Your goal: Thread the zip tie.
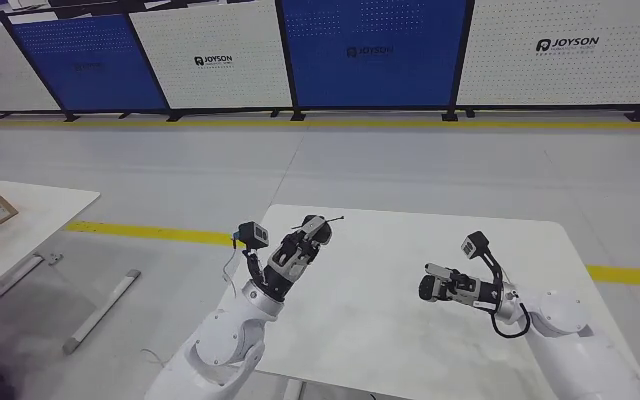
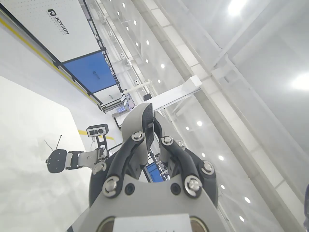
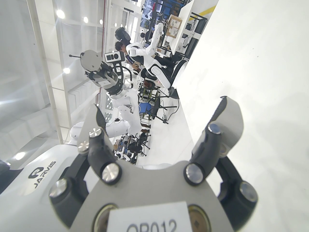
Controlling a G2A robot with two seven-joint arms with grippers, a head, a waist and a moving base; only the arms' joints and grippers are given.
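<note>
Since the left gripper [image 1: 320, 229] clamps the zip tie [image 1: 335, 218] above the table [image 1: 400, 345], well apart from the right gripper [image 1: 428, 279] with its 2 fingers spread, a skewed approach could bend the tail.

1. A white worktop [image 1: 400, 340] with rounded corners stood on a pale grey floor [image 1: 200, 170].
2. A yellow line [image 1: 140, 232] crossed the floor, partly hidden by the worktop.
3. Blue panels [image 1: 370, 50] and white panels [image 1: 210, 50] stood in a row at the far side.
4. A second table [image 1: 40, 210] showed to the left.
5. Round lights [image 2: 237, 1] dotted the ceiling.
</note>
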